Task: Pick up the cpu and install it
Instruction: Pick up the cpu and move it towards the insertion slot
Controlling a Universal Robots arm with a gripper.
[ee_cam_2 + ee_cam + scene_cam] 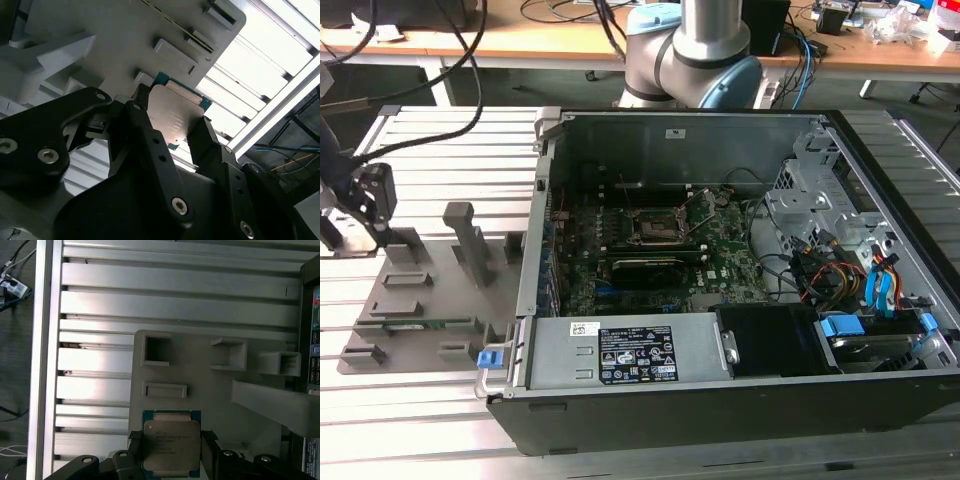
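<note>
Black fingers (150, 135) first. My gripper (174, 112) has one either side of the cpu (171, 440), tips against two opposite edges. No gap I can make out in both wrist views, so jaws look closed on it, pinching edge-to-edge. Cpu sits square btwn the tips, silvery lid facing the first wrist cam, green board rim peeking out round the lid. It's clear of the surface behind it, not resting on it.

Handling, my read: light, thin, fully stiff, no flex. Lid's smooth metal, prob slippery, so a side pinch has to be even or it'll skew. Underside contacts prob delicate. Edges of the green board are the place to hold, not the faces, and that's where the tips are.

Outward: right behind the cpu, grey holder plate (200, 395) w/ raised pockets & slots, lying on the slatted aluminium table (95, 360). In the exterior view that plate is at the exterior view's left, just beside the open computer case (650, 410). A long thin green strip (420, 323) lies in one slot, lower left of frame. Case takes centre & right. Black socket frame (655, 228) sits mid-motherboard w/ a dark centre, nothing silvery in it, well apart from the cpu. Install not yet done.
</note>
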